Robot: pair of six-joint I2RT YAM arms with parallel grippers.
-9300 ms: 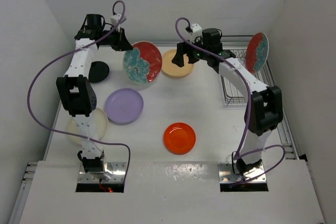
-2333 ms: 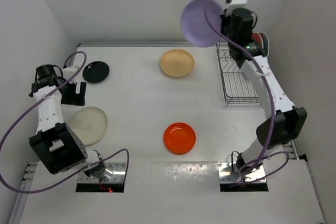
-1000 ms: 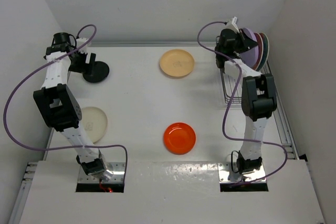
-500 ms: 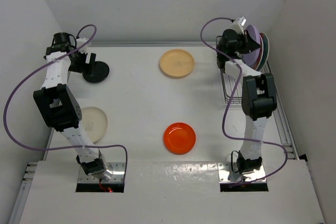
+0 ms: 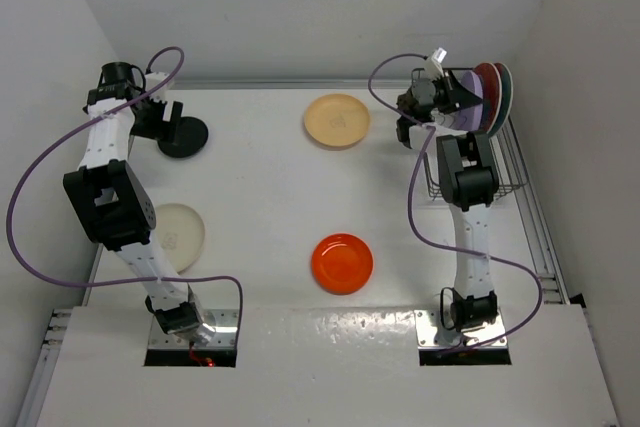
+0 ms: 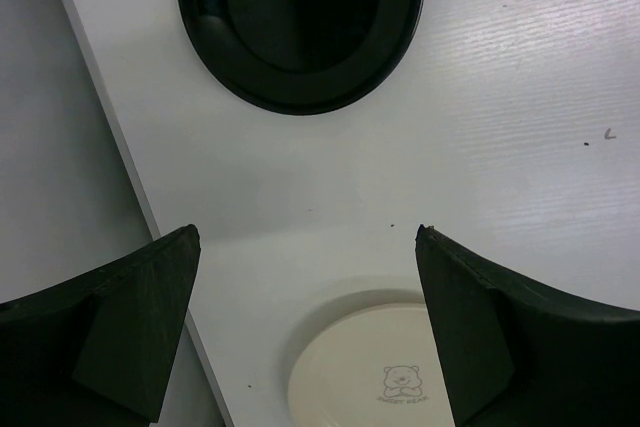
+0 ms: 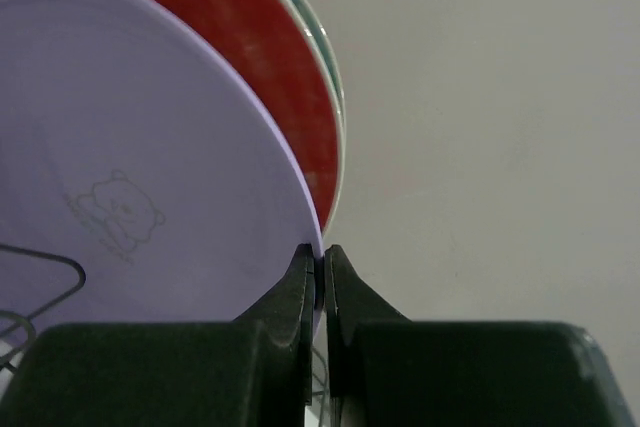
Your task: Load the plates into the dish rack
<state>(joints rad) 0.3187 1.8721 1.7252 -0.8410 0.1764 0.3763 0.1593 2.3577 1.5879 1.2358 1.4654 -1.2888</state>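
Note:
My right gripper (image 5: 443,100) (image 7: 320,259) is shut on the rim of the lavender plate (image 5: 468,97) (image 7: 130,167). That plate stands on edge in the dish rack (image 5: 512,165), against two red plates (image 5: 493,87) (image 7: 270,67). My left gripper (image 5: 163,123) (image 6: 305,237) hangs open and empty above the table at the far left. The glossy black plate (image 5: 188,135) (image 6: 300,17) lies just ahead of it, and the cream plate (image 5: 178,237) (image 6: 380,372) shows below it in the left wrist view. The tan-yellow plate (image 5: 337,120) and orange plate (image 5: 342,263) lie flat mid-table.
The table's left edge (image 6: 120,147) runs close beside the black plate, with the side wall beyond it. Rack wire (image 7: 40,277) shows under the lavender plate. The right arm's links stand over the rack's near part.
The right wrist has moved across to the rack, bringing the lavender plate, which now stands against the red ones. The left arm has moved left and lower, and its gripper has opened.

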